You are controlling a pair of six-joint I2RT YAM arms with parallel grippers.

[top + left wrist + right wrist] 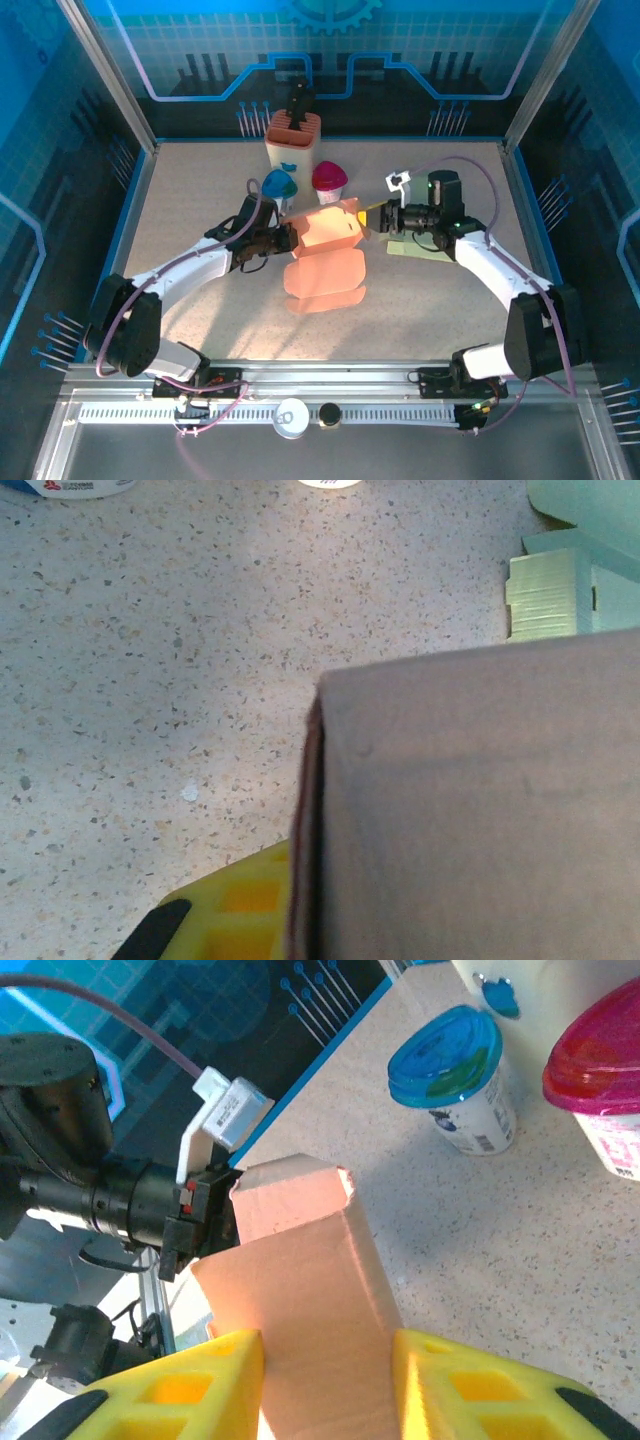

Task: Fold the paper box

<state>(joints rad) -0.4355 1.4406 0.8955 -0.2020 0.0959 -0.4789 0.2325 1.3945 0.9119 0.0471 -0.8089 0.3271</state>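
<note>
I count one box [325, 258], orange, half folded, between my two grippers at mid-table [190, 200]. The left gripper [287, 240] is clenched on the box's left edge; from the right wrist camera I see its black tip [205, 1222] pinching the far end of the panel. On the left wrist camera the box wall rises right against one yellow finger [235, 910] and fills the frame beyond it.

The right gripper [328, 1350] has its two yellow fingers [190, 1385] on either side of the box's near end, still part open, so I read it as not yet grasping the box.

Past the fingers, well apart from them, stand two cups: one with a blue lid [279, 187], one with a magenta lid [329, 179]. Behind those is one carton [293, 140] with an orange top. One pale green sheet [418, 252] lies flat just under the right wrist.
</note>
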